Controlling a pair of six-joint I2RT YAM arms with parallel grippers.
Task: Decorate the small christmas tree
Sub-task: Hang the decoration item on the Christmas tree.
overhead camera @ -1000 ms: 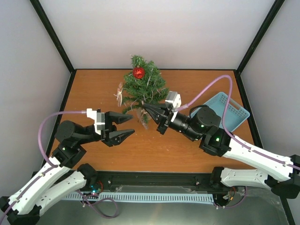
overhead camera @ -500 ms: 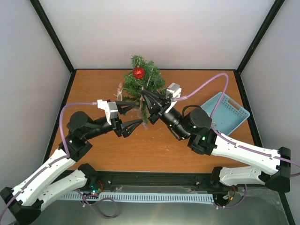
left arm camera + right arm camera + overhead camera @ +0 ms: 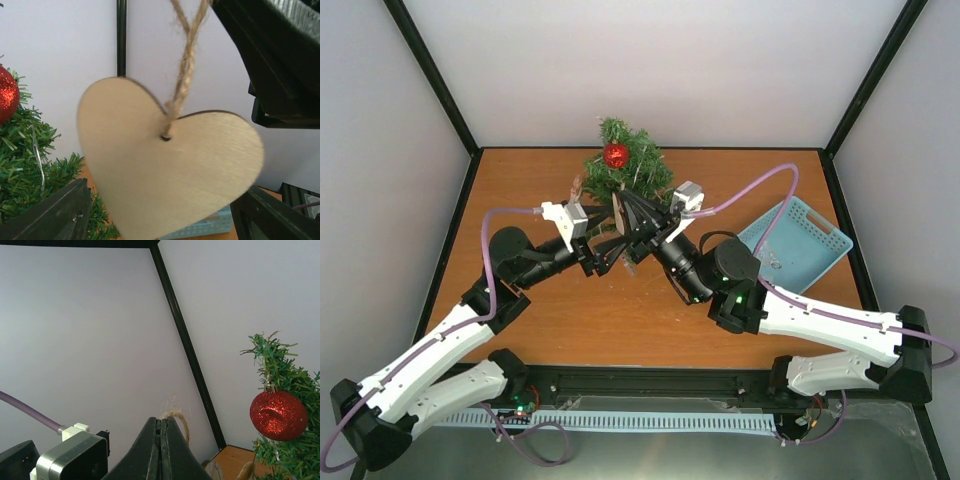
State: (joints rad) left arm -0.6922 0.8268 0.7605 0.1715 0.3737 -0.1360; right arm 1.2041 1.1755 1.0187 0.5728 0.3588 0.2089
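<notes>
Mid-frame, a wooden heart (image 3: 170, 185) is hung by twine (image 3: 181, 423) pinched in the right gripper (image 3: 161, 440); the left gripper (image 3: 608, 252) is spread wide.

Blue slatted basket (image 3: 810, 232) on right side of orange table (image 3: 520, 190).

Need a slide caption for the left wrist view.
A wooden heart on a twine loop, framed by the open left tool, beside the small christmas tree and its red glitter bauble.
</notes>
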